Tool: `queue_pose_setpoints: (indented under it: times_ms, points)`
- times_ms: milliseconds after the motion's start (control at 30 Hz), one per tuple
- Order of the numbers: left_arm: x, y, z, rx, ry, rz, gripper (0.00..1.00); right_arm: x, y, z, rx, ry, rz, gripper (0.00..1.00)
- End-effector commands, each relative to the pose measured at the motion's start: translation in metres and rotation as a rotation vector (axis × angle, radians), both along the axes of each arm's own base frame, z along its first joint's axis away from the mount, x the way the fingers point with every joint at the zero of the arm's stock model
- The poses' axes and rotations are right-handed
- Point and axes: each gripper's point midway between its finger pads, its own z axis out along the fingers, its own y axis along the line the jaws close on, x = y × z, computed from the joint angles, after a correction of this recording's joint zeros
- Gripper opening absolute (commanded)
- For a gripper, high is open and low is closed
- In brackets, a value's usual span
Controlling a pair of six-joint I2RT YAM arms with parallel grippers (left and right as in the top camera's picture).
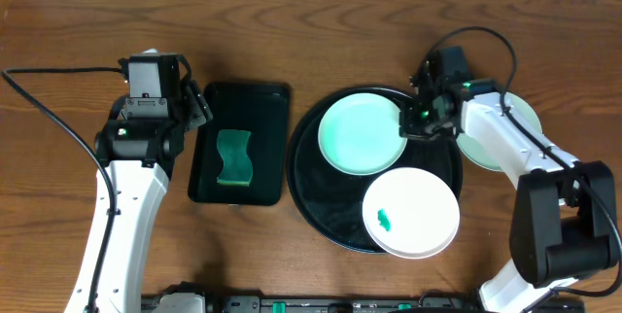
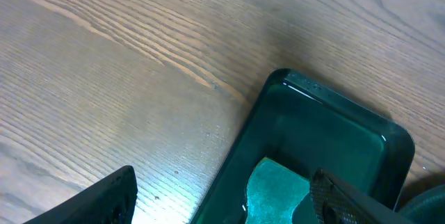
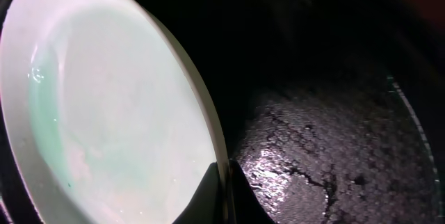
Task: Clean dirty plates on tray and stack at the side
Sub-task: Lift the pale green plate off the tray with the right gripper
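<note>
The mint plate (image 1: 362, 135) is being pinched at its rim by the right fingers (image 1: 418, 117), which are being kept closed to a narrow slit – in the right wrist view the thin edge is being held between the tips of those fingers (image 3: 208, 200). The body of the plate (image 3: 111, 113) is lying ahead of and to one side of the tips, on the tray (image 1: 330, 206), whose glossy black floor (image 3: 334, 147) is being shown on the other side. Being round, the plate is offering no long axis; only the rim's line through the tips is mattering.

A second mint plate (image 1: 525, 117) is lying on the surface (image 1: 292, 21) behind the right fingers, outside the tray and partly under the right forearm – judged to be the stacking place, so the next move is probably being turned toward that side. The white plate (image 1: 423, 201), with its green smear (image 1: 386, 221), is sitting on the tray beside the held plate.

The right arm is being stretched inward over the tray rim, wrist tipped down. The left fingers (image 1: 197, 99) are being held wide and empty (image 2: 104, 200) above the near corner of the green tray (image 2: 327, 120), with the sponge (image 2: 274, 186) just past them; this arm is far from every plate.
</note>
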Motion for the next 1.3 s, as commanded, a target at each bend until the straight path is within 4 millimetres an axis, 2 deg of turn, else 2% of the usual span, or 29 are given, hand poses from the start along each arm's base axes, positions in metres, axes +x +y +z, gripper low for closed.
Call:
queue_pose_setpoints:
  times_ms: [0,300,433,533,767,933,1267]
  points:
    - [0.002,0.004,0.006,0.017,-0.012,0.014,0.80,0.004,-0.001,0.019,0.084,-0.033,-0.012,0.01]
    - [0.002,0.004,0.006,0.017,-0.012,0.014,0.80,0.013,-0.008,0.065,0.166,-0.122,-0.066,0.01]
    - [0.002,0.004,0.006,0.017,-0.012,0.014,0.80,0.017,-0.003,0.082,0.163,-0.161,-0.091,0.01]
    - [0.002,0.004,0.006,0.017,-0.011,0.013,0.80,0.022,0.007,0.091,0.154,-0.189,-0.082,0.01]
    - [0.002,0.004,0.006,0.017,-0.012,0.013,0.80,0.035,0.058,0.106,0.160,-0.313,-0.045,0.01]
    - [0.002,0.004,0.006,0.017,-0.012,0.014,0.80,0.036,0.089,0.104,0.099,-0.383,-0.030,0.01]
    - [0.002,0.004,0.006,0.017,-0.011,0.014,0.80,0.039,0.171,0.069,0.138,-0.439,0.027,0.01]
